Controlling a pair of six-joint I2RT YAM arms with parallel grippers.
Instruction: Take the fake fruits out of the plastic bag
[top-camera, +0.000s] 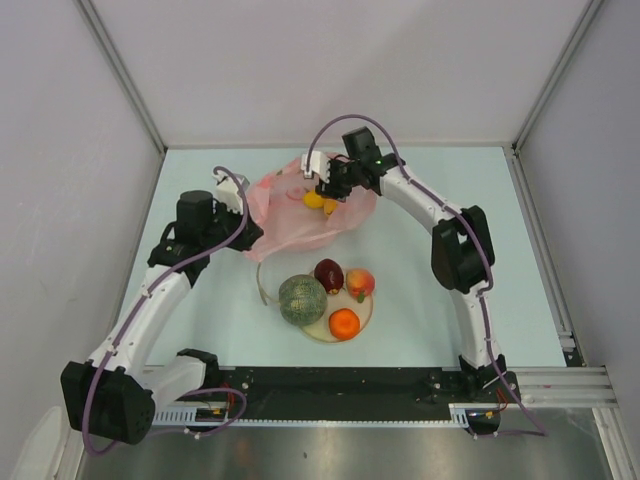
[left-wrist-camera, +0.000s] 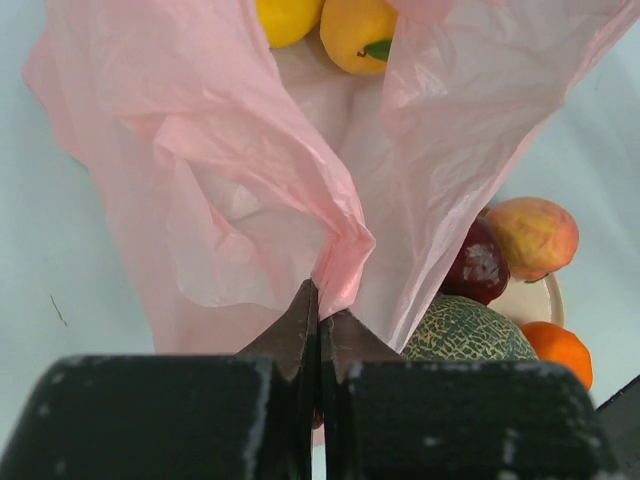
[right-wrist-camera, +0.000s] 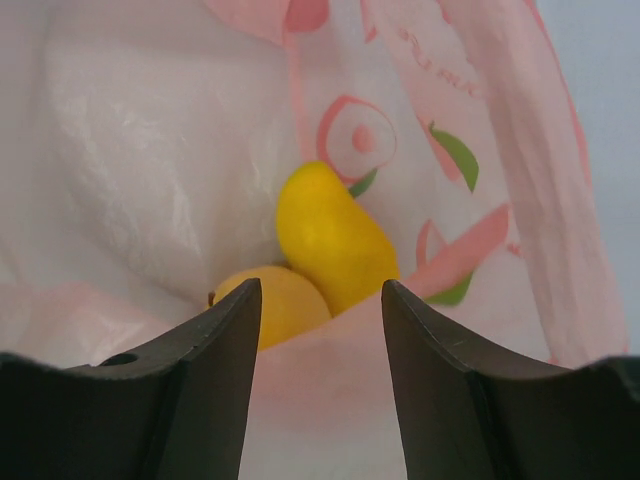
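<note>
The pink plastic bag (top-camera: 300, 212) lies at the table's far middle. My left gripper (left-wrist-camera: 320, 305) is shut on a fold of the bag (left-wrist-camera: 250, 170) at its near left edge. My right gripper (right-wrist-camera: 320, 295) is open and empty over the bag's mouth. Inside the bag lie a yellow oblong fruit (right-wrist-camera: 330, 235) and a yellow-orange round fruit (right-wrist-camera: 275, 300), just beyond my fingertips; they also show from above (top-camera: 313, 200) (top-camera: 330, 207). On the cream plate (top-camera: 318, 331) sit the netted melon (top-camera: 302, 299), dark red apple (top-camera: 328, 274), peach-coloured fruit (top-camera: 360, 283) and orange (top-camera: 344, 323).
The plate stands just in front of the bag. The melon's thin stem sticks out left of the plate. Grey walls close the table on the left, back and right.
</note>
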